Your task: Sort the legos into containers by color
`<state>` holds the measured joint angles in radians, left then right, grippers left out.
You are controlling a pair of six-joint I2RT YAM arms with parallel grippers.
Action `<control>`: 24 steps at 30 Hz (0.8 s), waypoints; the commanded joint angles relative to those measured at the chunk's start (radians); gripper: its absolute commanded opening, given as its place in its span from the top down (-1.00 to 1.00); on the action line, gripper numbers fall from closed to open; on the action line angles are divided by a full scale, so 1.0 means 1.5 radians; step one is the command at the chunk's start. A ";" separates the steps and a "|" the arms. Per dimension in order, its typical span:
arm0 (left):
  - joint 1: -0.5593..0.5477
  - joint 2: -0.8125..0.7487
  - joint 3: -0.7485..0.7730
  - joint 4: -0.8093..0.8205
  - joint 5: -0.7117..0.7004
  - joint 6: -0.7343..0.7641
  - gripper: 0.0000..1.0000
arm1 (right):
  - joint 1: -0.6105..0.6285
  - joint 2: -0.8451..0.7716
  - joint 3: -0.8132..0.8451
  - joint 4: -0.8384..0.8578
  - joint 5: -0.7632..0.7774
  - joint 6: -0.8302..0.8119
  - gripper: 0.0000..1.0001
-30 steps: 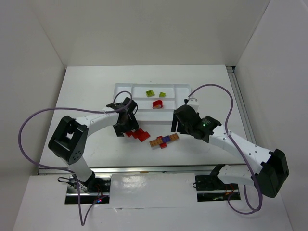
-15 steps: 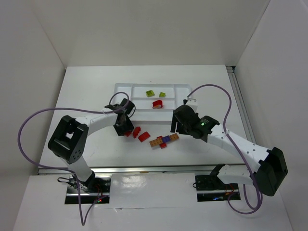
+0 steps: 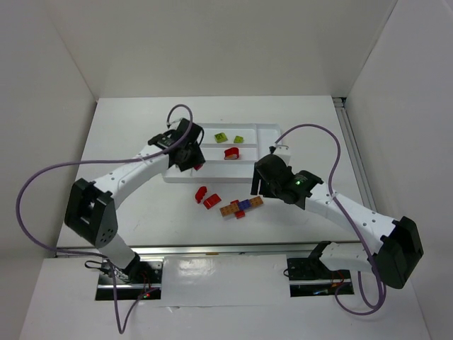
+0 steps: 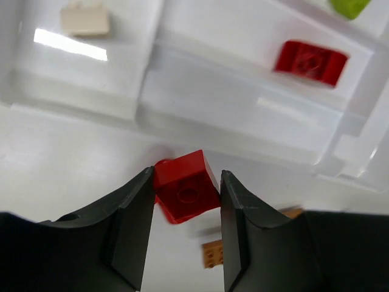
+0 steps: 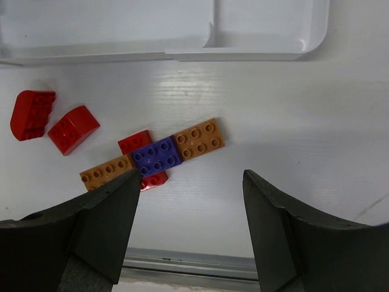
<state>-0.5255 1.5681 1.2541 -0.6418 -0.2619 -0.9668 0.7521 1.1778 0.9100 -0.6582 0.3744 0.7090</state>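
Carrying a red brick to the tray.
The brick is clamped in the left gripper at the tray's near edge; release is required over the compartment with the red piece.

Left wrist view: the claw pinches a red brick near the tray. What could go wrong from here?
1. The held red brick sits tilted in the left claw; it could twist out short of the tray.
2. Released over the wrong compartment, it may land with the tan brick, not the sorted red brick.
3. The joined brick cluster below the right claw mixes colours; lifted whole, it would missort.
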 commanded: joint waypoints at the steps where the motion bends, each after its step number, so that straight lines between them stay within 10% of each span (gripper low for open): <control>1: 0.000 0.077 0.084 0.032 -0.005 0.038 0.28 | -0.003 -0.007 0.024 0.009 0.016 0.000 -0.50; 8: 0.006 0.241 0.250 0.039 -0.012 0.051 0.16 | -0.003 -0.050 0.031 -0.044 0.047 0.019 -0.50; 14: 0.006 0.304 0.329 0.026 -0.012 0.061 -0.86 | -0.003 -0.050 0.038 -0.051 0.040 0.025 -0.50; 24: -0.023 0.138 0.125 0.056 -0.029 0.176 -0.80 | -0.003 -0.050 0.025 -0.039 0.040 0.025 -0.50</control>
<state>-0.5285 1.9175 1.5562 -0.5781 -0.2787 -0.8146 0.7521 1.1141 0.9237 -0.7078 0.4088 0.7334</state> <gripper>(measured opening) 0.904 0.751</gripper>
